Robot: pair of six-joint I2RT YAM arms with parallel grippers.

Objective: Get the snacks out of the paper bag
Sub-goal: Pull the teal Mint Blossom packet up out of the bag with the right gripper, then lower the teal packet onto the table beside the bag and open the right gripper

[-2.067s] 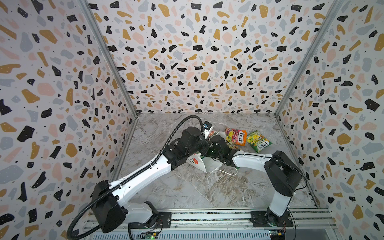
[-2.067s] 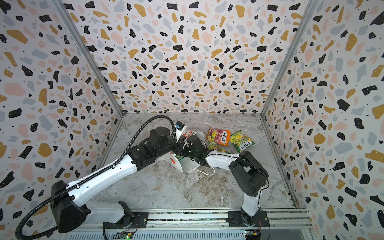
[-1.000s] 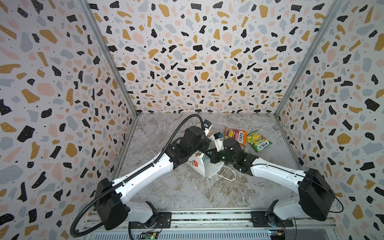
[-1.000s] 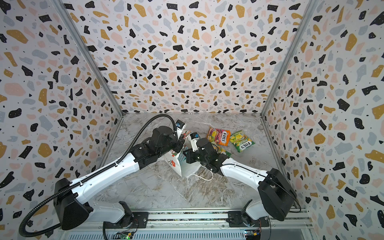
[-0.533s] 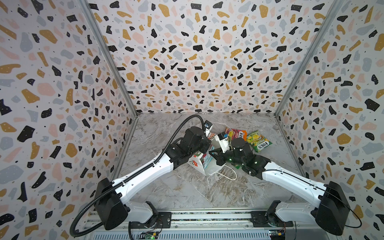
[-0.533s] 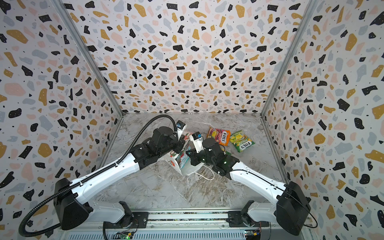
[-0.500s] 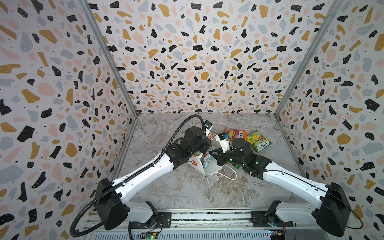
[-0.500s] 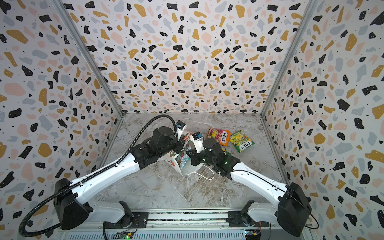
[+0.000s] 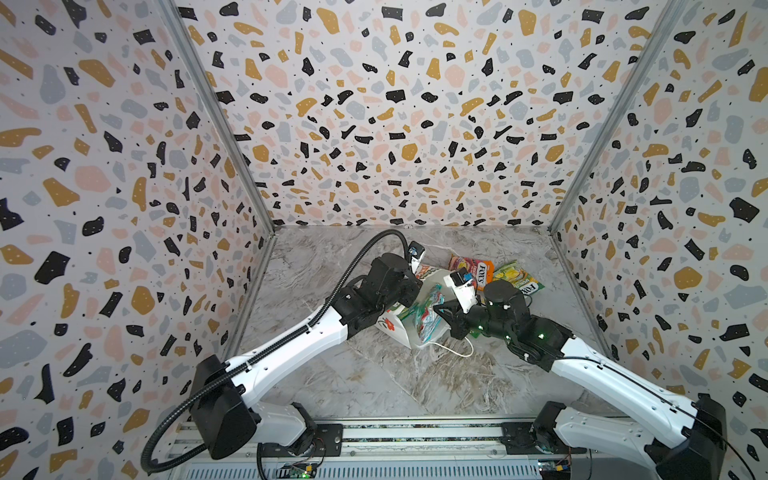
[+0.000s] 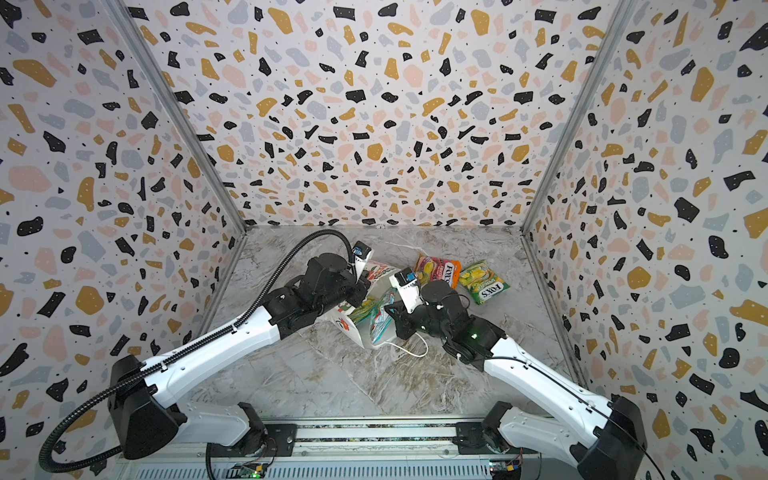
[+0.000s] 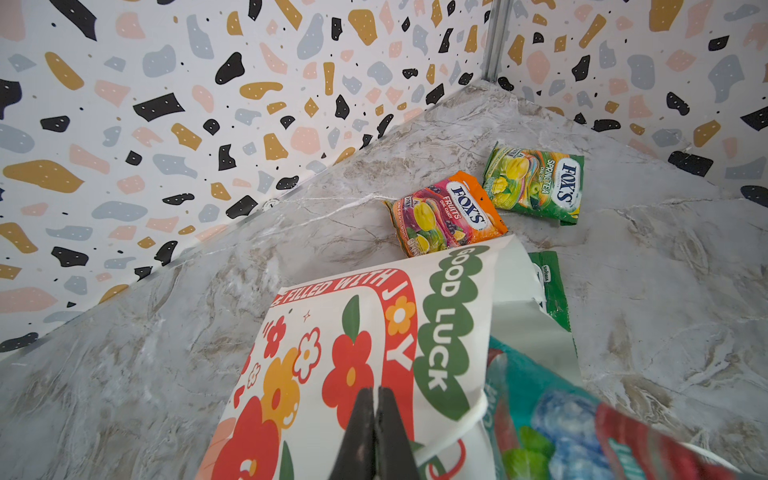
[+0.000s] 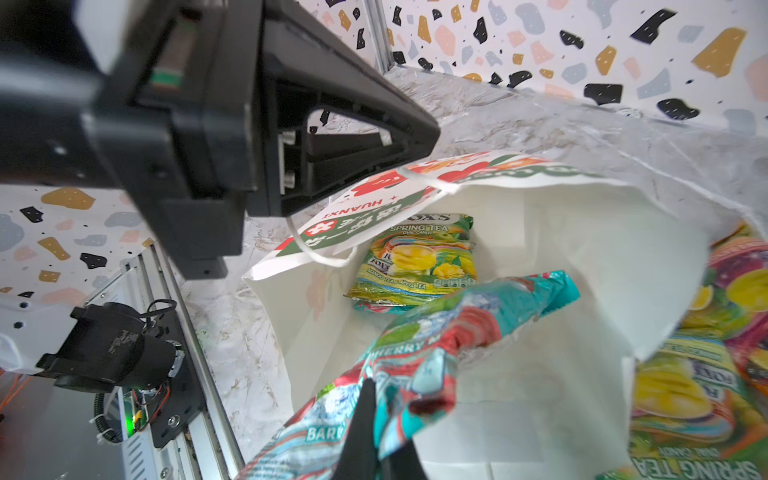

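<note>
The white paper bag [image 9: 390, 326] [image 10: 344, 323] [image 11: 353, 332] lies on its side mid-table, mouth toward the right arm. My left gripper [image 9: 414, 291] [image 10: 365, 287] [image 11: 376, 400] is shut on the bag's upper wall by the rim, holding the mouth up. My right gripper [image 9: 439, 310] [image 10: 389, 310] [image 12: 376, 411] is shut on a crumpled teal-and-red packet [image 9: 428, 316] [image 12: 457, 324] that sticks out of the mouth. A green-yellow packet [image 12: 415, 257] lies deeper inside. An orange-pink packet [image 9: 471, 268] [image 11: 449, 212] and a green-yellow one [image 9: 517, 280] [image 11: 536, 183] lie on the table behind the bag.
A further green packet [image 11: 550, 286] peeks from under the bag's far edge. The bag's loose cord handle [image 9: 457, 353] trails on the marble tabletop toward the front. Speckled walls close off the left, back and right; the arms' rail [image 9: 415, 436] runs along the front.
My right gripper has drawn back from inside the bag toward the right, bringing the teal packet partly out of the mouth. The left gripper has barely moved.
</note>
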